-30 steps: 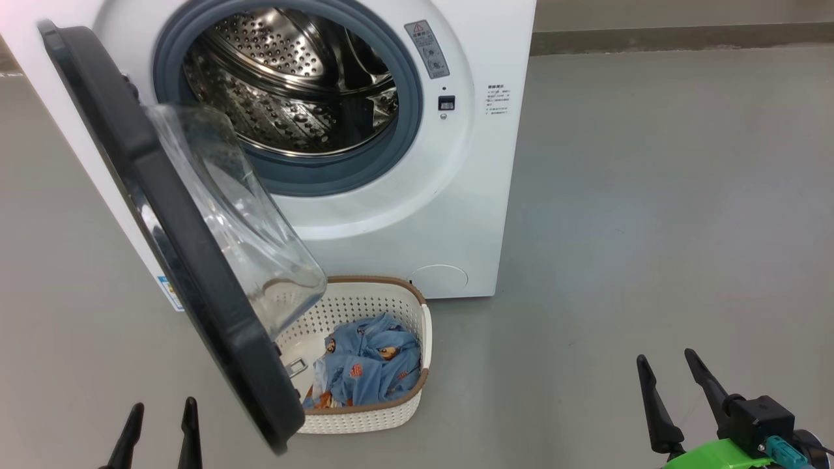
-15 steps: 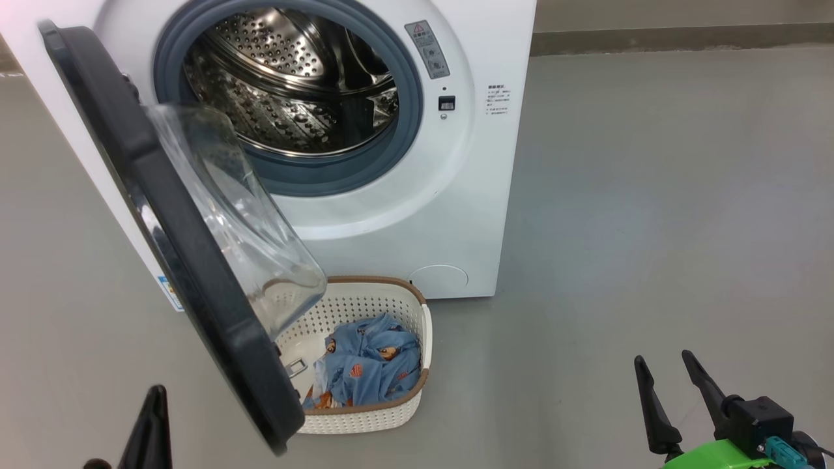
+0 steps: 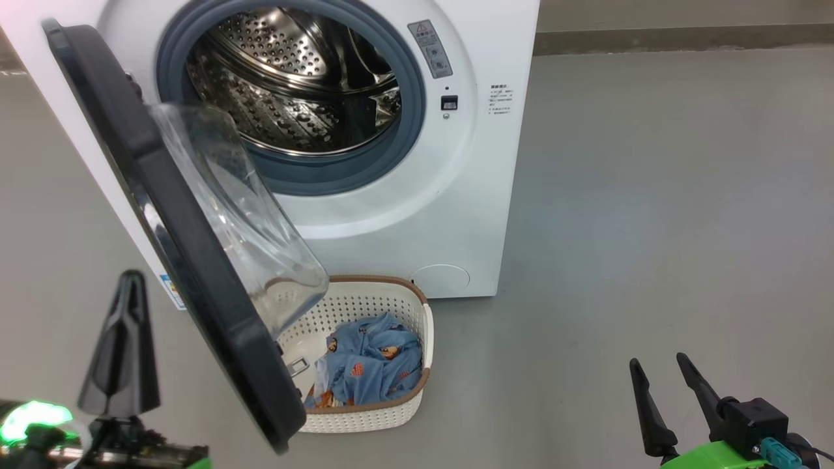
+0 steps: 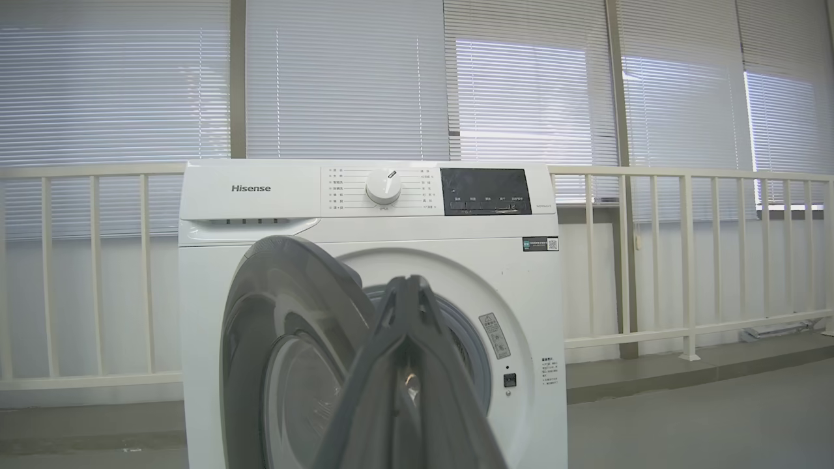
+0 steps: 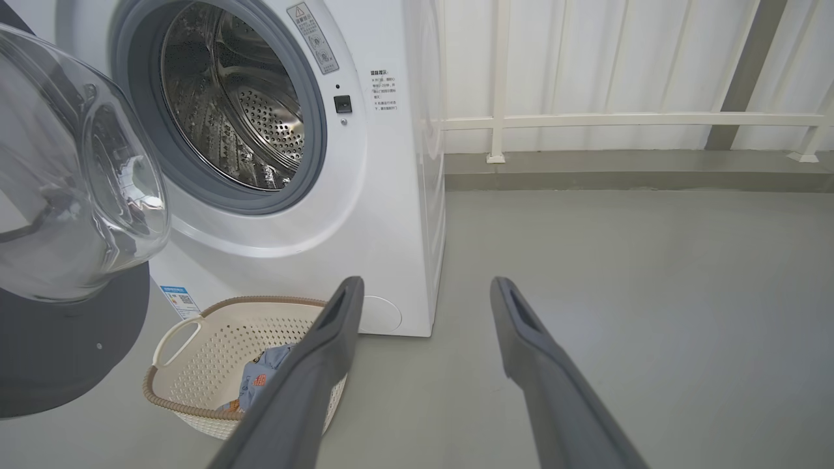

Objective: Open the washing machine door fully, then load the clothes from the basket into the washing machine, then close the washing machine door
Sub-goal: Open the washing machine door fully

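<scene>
The washing machine [image 3: 456,195] stands with its steel drum [image 3: 293,85] exposed. Its door [image 3: 195,260] hangs partly open, the black rim edge-on to me and the glass bowl [image 3: 241,215] bulging right. Beneath the door, the basket [image 3: 404,312] sits on the floor with the light blue clothes [image 3: 371,365] bunched inside. My left gripper [image 3: 130,279] is shut and empty, raised left of the door's outer face and apart from it. In the left wrist view, the left gripper [image 4: 407,281] points at the door [image 4: 287,306]. My right gripper [image 3: 657,361] is open and empty at the lower right, well away from the basket [image 5: 195,365].
Grey floor [image 3: 651,195] spreads to the right of the machine. A white railing [image 5: 619,120] on a low kerb, with windows and blinds [image 4: 521,85] behind, runs past the machine.
My left gripper has shut and risen higher beside the door's outer face. My right gripper has barely moved. Door, basket and clothes stay as they were.
</scene>
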